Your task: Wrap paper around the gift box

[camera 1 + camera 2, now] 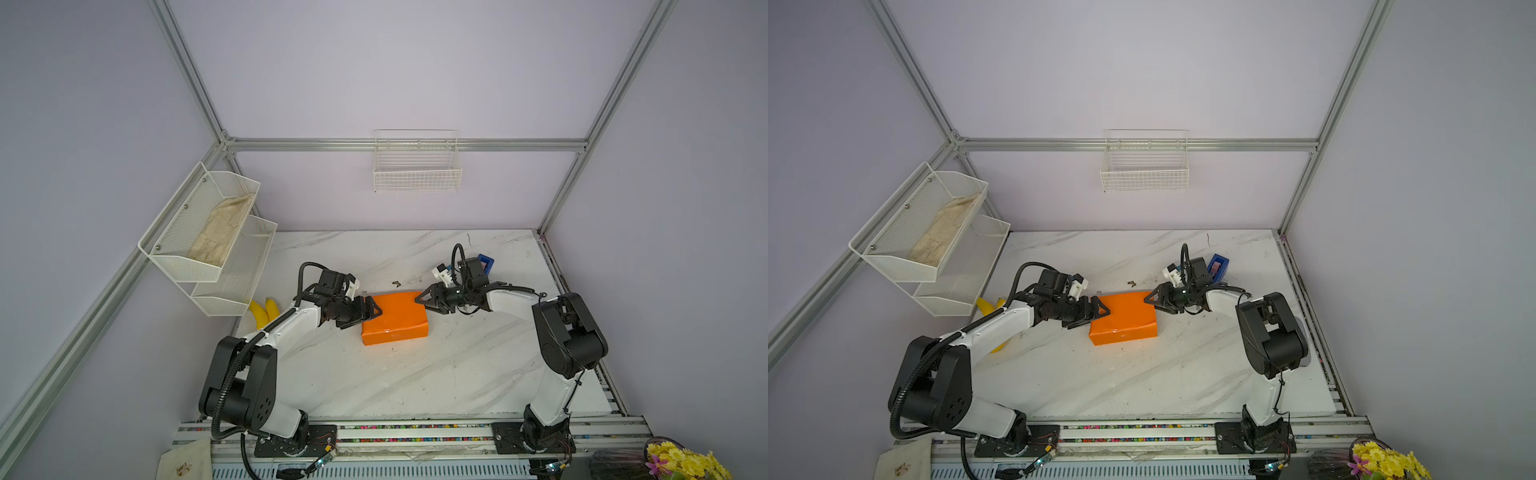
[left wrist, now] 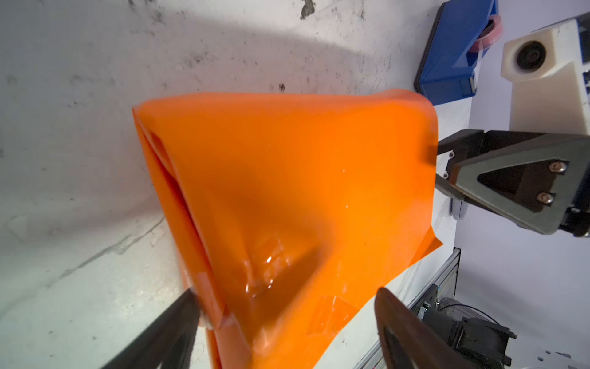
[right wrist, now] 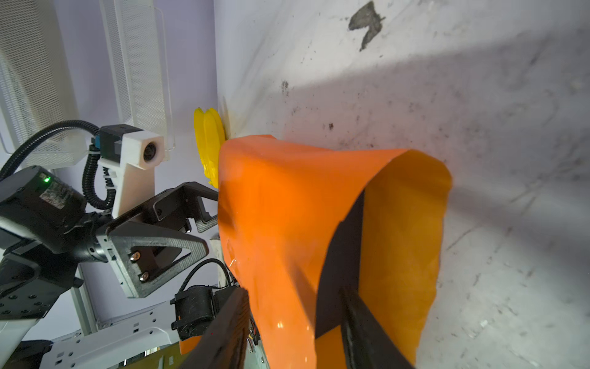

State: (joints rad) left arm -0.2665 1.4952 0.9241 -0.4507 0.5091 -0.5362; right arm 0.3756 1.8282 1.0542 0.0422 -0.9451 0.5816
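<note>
Where the gift box lies: the small near-black matte gift box sits mid-worktop inside the thin glossy orange paper; only a dark strip of it shows through the sleeve's open end in the right wrist view.
Handling: probably light and stiff, a firm core; the paper looks thin, slick and quick to crease or tear; best taken by the flap edges and pressed against the box's faces, not the hollow overhang.
Left claw: wide, straddling the parcel's left end; one finger touches the folded edge; nothing pinched.
Right claw: half parted at the far right corner; one finger outside the sheet, one inside the open end; whether it presses the paper I cannot tell.
Tape: a clear glossy patch seems to hold the seam; a hard pull there could lift it.
Edges: the right overhang stands loose and curved beyond the box; the left end shows a creased fold.
Room: the white marble worktop is bare toward the arm bases; the bright blue plastic tape dispenser crowds the right wrist from behind; two yellow bananas lie at the left edge, side by side.
</note>
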